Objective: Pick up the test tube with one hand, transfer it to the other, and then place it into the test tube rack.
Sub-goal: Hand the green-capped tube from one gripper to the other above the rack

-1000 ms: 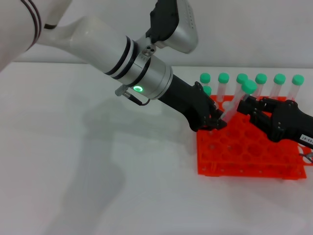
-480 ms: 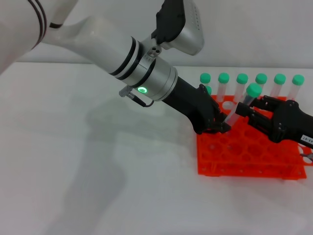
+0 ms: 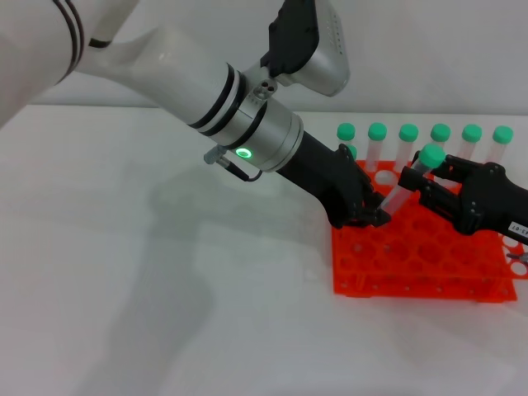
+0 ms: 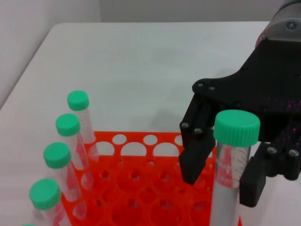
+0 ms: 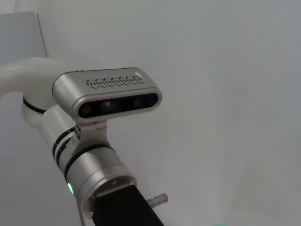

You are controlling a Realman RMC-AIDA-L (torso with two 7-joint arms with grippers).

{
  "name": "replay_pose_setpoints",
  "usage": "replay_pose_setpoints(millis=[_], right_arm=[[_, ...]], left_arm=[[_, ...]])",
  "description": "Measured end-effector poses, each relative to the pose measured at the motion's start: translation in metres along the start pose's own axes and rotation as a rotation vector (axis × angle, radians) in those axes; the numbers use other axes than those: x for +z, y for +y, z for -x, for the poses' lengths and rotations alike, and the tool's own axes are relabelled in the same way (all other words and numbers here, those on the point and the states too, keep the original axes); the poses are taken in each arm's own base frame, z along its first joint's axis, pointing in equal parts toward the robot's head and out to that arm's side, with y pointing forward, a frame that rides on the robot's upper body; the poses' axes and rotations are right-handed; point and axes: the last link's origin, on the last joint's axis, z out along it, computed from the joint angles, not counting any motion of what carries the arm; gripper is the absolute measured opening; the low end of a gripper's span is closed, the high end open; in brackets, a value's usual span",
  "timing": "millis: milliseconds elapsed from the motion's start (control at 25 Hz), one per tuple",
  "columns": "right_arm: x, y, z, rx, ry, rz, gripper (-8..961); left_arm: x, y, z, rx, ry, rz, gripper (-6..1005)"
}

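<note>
The test tube (image 3: 403, 186) is clear with a green cap (image 3: 431, 156) and leans over the orange test tube rack (image 3: 412, 268). My left gripper (image 3: 373, 211), on the white-and-silver arm with the green ring, is shut on the tube's lower end above the rack's left side. My right gripper (image 3: 426, 176), blocky and black, is open, with one finger on each side of the tube just below the cap. The left wrist view shows the tube (image 4: 231, 183) between the right gripper's fingers (image 4: 195, 160) above the rack (image 4: 141, 176).
Several other green-capped tubes (image 3: 440, 142) stand upright in the rack's back row, also seen in the left wrist view (image 4: 70, 134). The white table (image 3: 165, 289) stretches to the left and front. The right wrist view shows only the left arm's wrist (image 5: 101, 169) and a wall.
My left gripper has carried the tube a little to the right, bringing its capped end between the right gripper's fingers. The right gripper has barely moved.
</note>
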Motion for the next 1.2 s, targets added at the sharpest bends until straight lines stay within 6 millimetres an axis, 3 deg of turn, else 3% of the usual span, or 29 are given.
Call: replay_pose_setpoints(millis=[1200], right_arm=[[0.0019, -0.0007, -0.0008, -0.011, 0.006, -0.005, 205]], left_arm=[[0.0022, -0.001, -0.005, 0.015, -0.004, -0.004, 227]])
